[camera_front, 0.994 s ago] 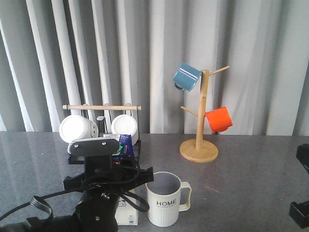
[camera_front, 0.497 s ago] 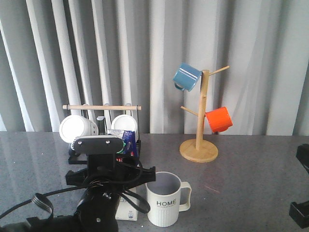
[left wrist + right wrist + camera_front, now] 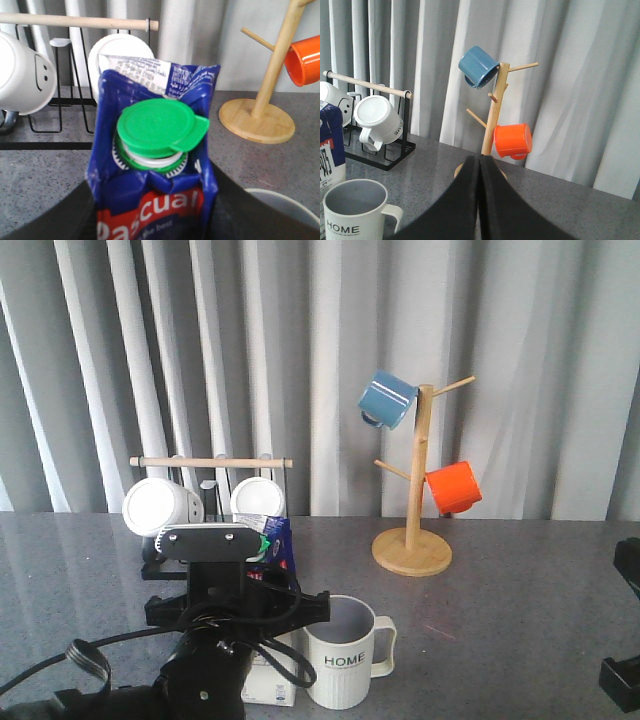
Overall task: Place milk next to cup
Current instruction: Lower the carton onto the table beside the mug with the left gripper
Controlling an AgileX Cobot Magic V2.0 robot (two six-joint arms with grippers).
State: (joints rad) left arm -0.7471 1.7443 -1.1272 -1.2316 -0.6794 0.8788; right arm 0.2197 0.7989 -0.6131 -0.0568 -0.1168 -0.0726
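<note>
L arm (image 3: 205, 640) is low at the table's near edge, wrist cam pointing fwd. L gripper (image 3: 150, 225) is clamped on the milk (image 3: 155, 165), carton upright btwn its jaws, just beside the cup (image 3: 345, 665). R gripper (image 3: 480, 200): its 2 fingers are pressed together, holding nothing.

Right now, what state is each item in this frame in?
milk: upright, cap closed, in the left claw, beside the cup
cup: upright, looks empty
right claw: shut, holding nothing
blue mug: hung on the wooden tree
orange mug: hung on the tree
</note>
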